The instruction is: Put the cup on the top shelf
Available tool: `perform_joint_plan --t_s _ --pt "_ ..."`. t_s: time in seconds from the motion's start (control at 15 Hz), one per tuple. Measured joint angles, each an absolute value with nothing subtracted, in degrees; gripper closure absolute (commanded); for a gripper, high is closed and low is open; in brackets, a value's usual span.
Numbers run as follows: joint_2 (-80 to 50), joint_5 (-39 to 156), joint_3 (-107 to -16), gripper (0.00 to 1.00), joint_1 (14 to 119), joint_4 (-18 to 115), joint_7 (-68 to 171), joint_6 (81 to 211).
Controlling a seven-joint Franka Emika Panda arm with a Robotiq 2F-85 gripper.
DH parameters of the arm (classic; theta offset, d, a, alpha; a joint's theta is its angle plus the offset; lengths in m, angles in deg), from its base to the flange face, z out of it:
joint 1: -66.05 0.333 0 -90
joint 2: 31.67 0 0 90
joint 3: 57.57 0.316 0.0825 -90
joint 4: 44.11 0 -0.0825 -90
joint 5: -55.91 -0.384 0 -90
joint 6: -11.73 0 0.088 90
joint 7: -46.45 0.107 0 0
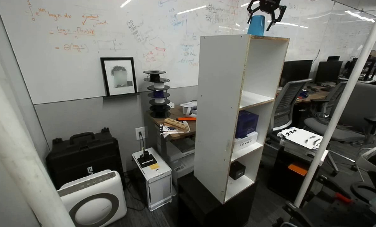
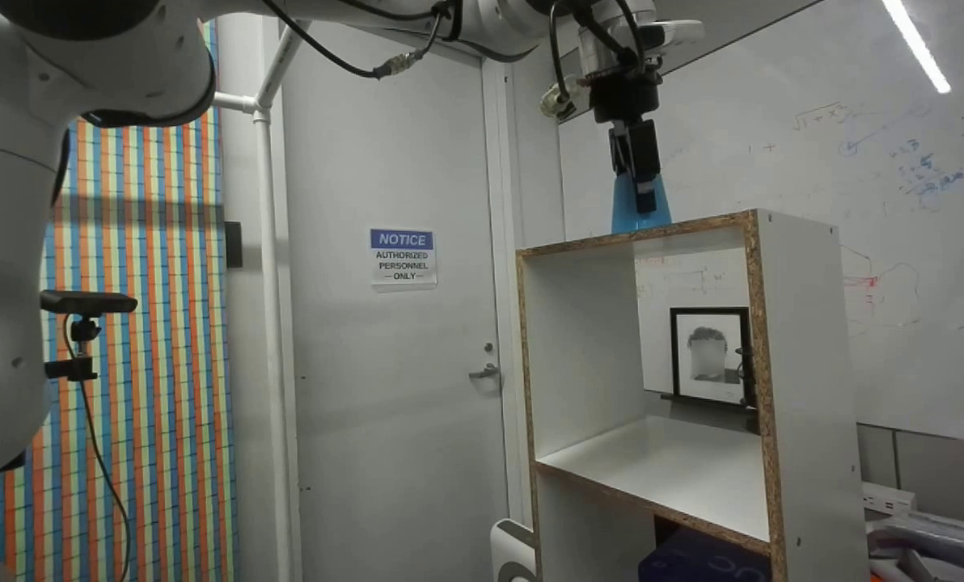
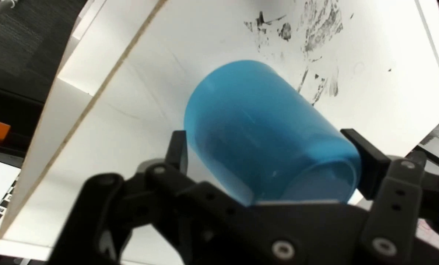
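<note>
The blue cup [image 1: 256, 26] stands on the top shelf [image 1: 271, 38], its wider end down, in both exterior views [image 2: 623, 217]. In the wrist view the cup [image 3: 249, 117] fills the middle, over the white top board [image 3: 374, 95] with dark scuff marks. My gripper [image 1: 258, 26] is above the shelf, pointing down, with its fingers spread around the cup. In the wrist view the gripper [image 3: 263, 132] has a gap between its left finger and the cup; the right finger is close to the cup, and I cannot tell whether it touches.
The shelf unit's lower compartments hold a dark blue-purple box [image 1: 247, 122], a white box [image 1: 246, 142] and a black box [image 1: 237, 170]. A whiteboard [image 1: 175, 41] stands behind the unit. A stack of spools [image 1: 158, 94] stands on a desk beside it. White poles [image 1: 342, 104] stand nearby.
</note>
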State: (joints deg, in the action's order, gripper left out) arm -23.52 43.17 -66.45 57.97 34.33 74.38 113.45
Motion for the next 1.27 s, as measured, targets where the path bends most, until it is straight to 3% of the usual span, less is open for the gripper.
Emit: perform_joint_plan --t_s 0.53,1.27 --pt "-33.0 49.0 -66.5 0.0 58.5 41.0 71.1 107.2" --pt "-61.1 63.7 -66.2 0.0 57.9 73.5 44.6 100.5"
